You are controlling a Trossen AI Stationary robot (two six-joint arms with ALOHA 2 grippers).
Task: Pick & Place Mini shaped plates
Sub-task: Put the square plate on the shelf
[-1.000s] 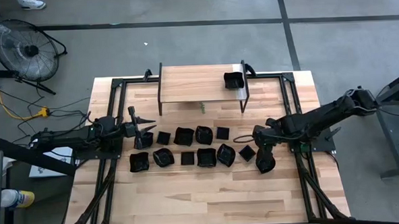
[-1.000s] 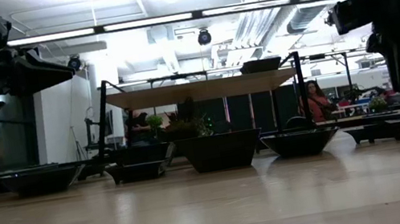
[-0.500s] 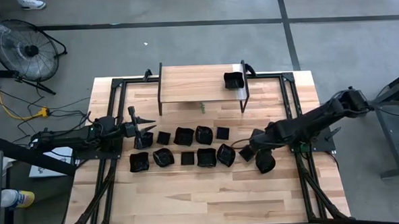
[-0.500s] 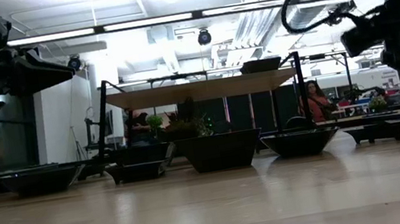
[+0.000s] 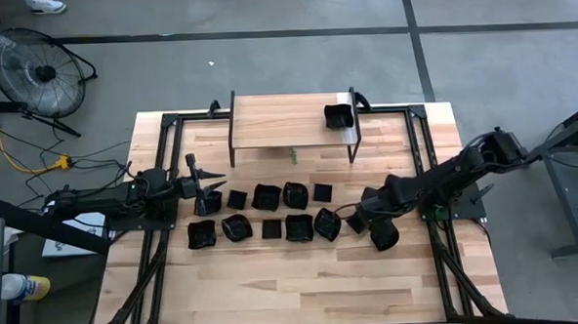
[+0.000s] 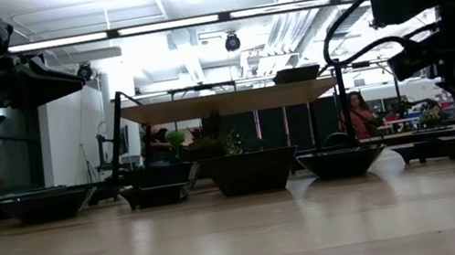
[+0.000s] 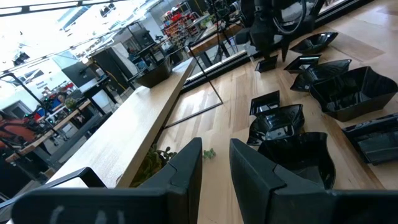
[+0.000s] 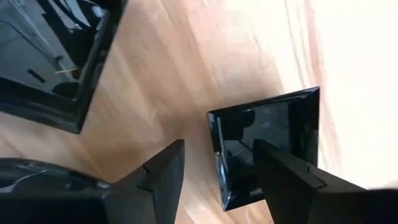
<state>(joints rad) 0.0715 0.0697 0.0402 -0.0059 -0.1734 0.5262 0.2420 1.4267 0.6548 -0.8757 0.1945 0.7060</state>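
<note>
Right end effector (image 8: 214,171): fingers spread, straddling rim of small square plate (image 8: 273,137) at right end of plate rows (image 5: 272,214). Risk: glossy rim slips, plate skids. Left end effector (image 7: 214,168): partly spread, empty, at rows' left end.

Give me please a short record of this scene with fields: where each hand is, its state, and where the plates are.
right hand: open, lowered over a small square plate at the right end of the rows, one finger on each side of its rim, not closed on it
left hand: waits at the table's left side, holding nothing, fingers apart
plates on table: two rows of black mini plates, mid-table
shelf: one plate on its right end
</note>
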